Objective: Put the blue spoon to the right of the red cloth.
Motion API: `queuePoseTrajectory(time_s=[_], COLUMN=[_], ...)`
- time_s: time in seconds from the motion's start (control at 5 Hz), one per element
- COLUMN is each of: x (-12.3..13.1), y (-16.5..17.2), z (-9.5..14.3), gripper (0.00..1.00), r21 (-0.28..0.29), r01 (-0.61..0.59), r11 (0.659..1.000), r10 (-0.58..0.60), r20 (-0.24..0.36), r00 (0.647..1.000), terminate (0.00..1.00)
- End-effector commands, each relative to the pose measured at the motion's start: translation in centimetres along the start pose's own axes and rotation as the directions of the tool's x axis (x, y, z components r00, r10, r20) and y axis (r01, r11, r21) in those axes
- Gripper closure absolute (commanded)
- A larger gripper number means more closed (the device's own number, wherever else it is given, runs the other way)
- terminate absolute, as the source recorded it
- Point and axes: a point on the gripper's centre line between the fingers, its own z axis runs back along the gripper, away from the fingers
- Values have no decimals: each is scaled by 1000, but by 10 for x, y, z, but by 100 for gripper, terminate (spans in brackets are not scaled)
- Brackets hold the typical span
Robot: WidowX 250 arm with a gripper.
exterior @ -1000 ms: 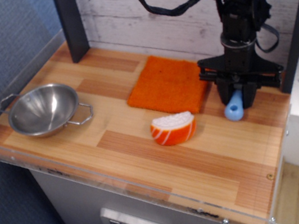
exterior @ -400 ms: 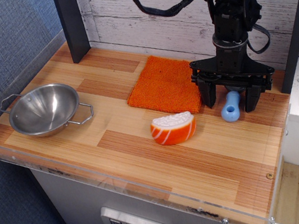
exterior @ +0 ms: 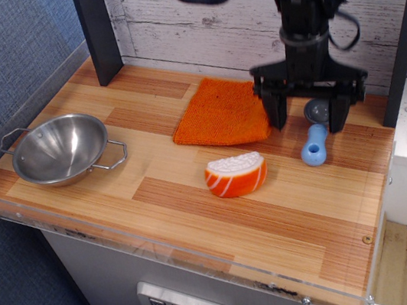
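Gripper (exterior: 308, 116) hanging above the wooden table (exterior: 222, 219), jaws spread wide, one dark finger (exterior: 276, 110) at left and the other at right, nothing pinched between them; blue spoon (exterior: 315, 139) lying flat on the wood just below, apart from both fingers; grey bowl of the spoon toward 12 o'clock, partly seen between the jaws; light-blue handle pointing toward 6 o'clock, hole at its near end facing the camera; spoon sitting at 3 o'clock from the red cloth (exterior: 224, 110), just beside its right edge, not overlapping it as far as can be told; left finger close over the cloth's right edge, contact not clear; cloth spread near the back wall, its near right corner lifted or folded; orange-and-white sushi toy (exterior: 236, 175) at 6 o'clock from the cloth, near it, and at about 8 o'clock from the spoon, apart from it; steel bowl (exterior: 60, 149) with two wire handles well apart at 9 o'clock, upright near the table's left edge.
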Motion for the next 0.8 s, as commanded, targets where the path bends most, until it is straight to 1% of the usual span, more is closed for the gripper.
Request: queuePoseTrajectory(time_s=[0.0, 0.2, 0.4, 0.6], x=[16, 8, -8, -23], y=[-5, -3, 2, 7], z=[80, 94, 107, 115], gripper=[0, 0, 0, 0], r21=[-48, -79, -83, -47], r01=[10, 9, -26, -34], r11=[999, 997, 996, 998], r10=[-3, -3, 29, 34], r20=[140, 82, 32, -10], r00=[990, 997, 999, 999], terminate=[0, 0, 0, 100])
